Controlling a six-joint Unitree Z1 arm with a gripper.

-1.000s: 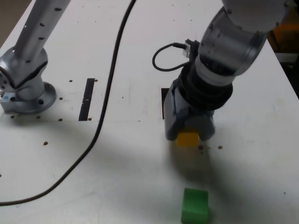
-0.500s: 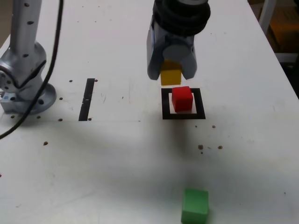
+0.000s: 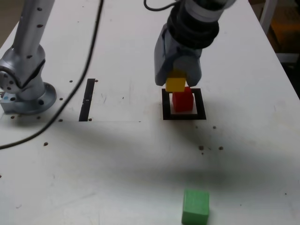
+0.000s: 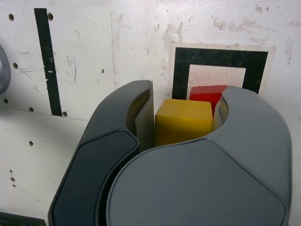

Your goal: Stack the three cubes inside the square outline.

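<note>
While the gripper (image 3: pixel 176 83) is clenching the yellow cube (image 3: pixel 176 84) between its jaws, the red cube (image 3: pixel 183 100) is sitting just below inside the square outline (image 3: pixel 183 115).

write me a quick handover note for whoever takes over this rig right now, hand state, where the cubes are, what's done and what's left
Hand: shut on the yellow cube, carrying it just above and slightly to the exterior view's left of the red cube; not yet set down.
Red cube: sitting inside the square outline, on its white centre.
Green cube: loose on the table, near the bottom edge of the exterior view, well away from the outline.
Done: base cube placed; yellow picked up and brought over.
Left: line yellow up over red, lower and release it, then fetch green and stack it on top.
</note>
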